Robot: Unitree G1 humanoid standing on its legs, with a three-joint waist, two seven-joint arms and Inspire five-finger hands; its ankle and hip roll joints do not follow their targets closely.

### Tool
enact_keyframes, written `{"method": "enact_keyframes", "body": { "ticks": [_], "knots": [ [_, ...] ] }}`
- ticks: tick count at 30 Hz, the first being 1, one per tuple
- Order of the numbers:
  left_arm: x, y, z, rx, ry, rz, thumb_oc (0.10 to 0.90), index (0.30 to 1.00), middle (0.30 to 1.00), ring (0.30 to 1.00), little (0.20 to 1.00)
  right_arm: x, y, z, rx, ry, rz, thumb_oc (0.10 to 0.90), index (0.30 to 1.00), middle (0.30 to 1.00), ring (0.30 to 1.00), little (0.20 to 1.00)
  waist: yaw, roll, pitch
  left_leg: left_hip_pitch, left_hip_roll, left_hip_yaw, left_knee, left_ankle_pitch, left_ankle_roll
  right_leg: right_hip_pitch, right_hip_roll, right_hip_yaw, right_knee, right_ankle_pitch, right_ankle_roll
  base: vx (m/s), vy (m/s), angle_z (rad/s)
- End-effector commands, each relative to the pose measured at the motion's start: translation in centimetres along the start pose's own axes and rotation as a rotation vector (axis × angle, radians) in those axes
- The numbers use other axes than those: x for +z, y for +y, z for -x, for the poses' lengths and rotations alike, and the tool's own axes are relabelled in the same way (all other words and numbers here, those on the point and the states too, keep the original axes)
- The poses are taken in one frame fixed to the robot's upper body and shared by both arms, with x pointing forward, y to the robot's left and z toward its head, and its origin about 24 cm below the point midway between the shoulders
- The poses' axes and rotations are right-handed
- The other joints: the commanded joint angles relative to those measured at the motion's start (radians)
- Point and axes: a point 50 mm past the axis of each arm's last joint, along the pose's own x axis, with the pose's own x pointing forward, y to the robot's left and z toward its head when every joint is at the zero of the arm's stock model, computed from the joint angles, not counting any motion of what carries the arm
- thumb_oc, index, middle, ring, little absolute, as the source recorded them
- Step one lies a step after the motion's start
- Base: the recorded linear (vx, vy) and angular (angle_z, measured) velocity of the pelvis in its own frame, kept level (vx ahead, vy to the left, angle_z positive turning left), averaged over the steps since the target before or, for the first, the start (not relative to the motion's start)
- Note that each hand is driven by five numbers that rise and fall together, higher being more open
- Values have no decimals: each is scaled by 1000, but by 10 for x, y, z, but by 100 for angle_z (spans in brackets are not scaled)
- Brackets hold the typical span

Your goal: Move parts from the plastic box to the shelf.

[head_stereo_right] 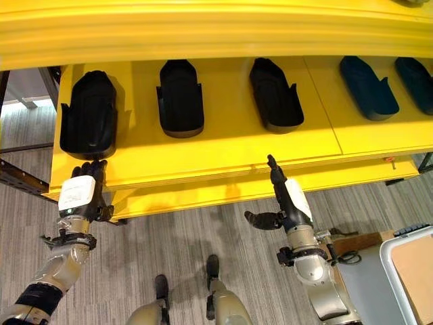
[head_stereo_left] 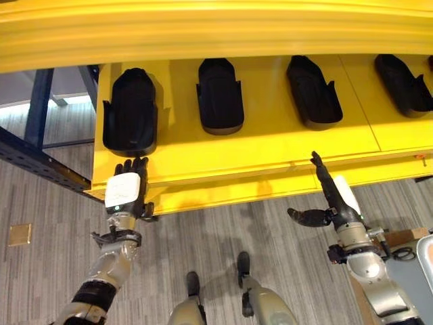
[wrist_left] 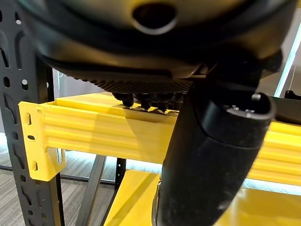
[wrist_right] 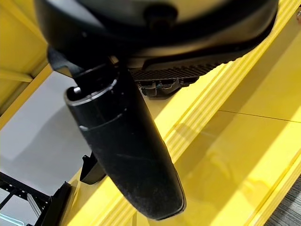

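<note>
Five black parts sit on the one yellow shelf (head_stereo_right: 223, 152): first (head_stereo_right: 89, 114), second (head_stereo_right: 180, 98), third (head_stereo_right: 275, 94), fourth (head_stereo_right: 367, 88), fifth (head_stereo_right: 416, 82) (cut by the frame edge). One plastic box (head_stereo_right: 406, 271) stands nearby.

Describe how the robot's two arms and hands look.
Both arms are silver-grey with rounded segments and dark wrist collars. The left hand is dark with a white cover on its back; the right hand is dark too, with a white panel along its side. The fingers are slim and black.
</note>
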Motion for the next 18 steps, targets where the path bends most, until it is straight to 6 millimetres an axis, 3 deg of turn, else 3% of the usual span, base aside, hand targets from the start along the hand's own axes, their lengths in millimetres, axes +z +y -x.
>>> {"method": "enact_keyframes", "body": {
  "ticks": [1, 18],
  "knots": [
    [-12, -3, -10, -61, 54, -43, 900, 1000, 1000, 1000, 1000, 38, -25, -13, -117, -223, -24, 900, 1000, 1000, 1000, 1000, -15, -46, -46, -52, 27, -22, 126, -69, 7, 50, -98, 7, 121, -125, 97, 0, 0, 0],
    [-16, -3, -23, -84, 95, -66, 900, 1000, 1000, 1000, 1000, 40, -23, -12, -96, -238, -38, 900, 1000, 1000, 1000, 1000, -31, -53, -57, -54, 31, -10, 133, -71, 3, 42, -96, 22, 120, -119, 100, -2, 3, -3]
  ]
}}
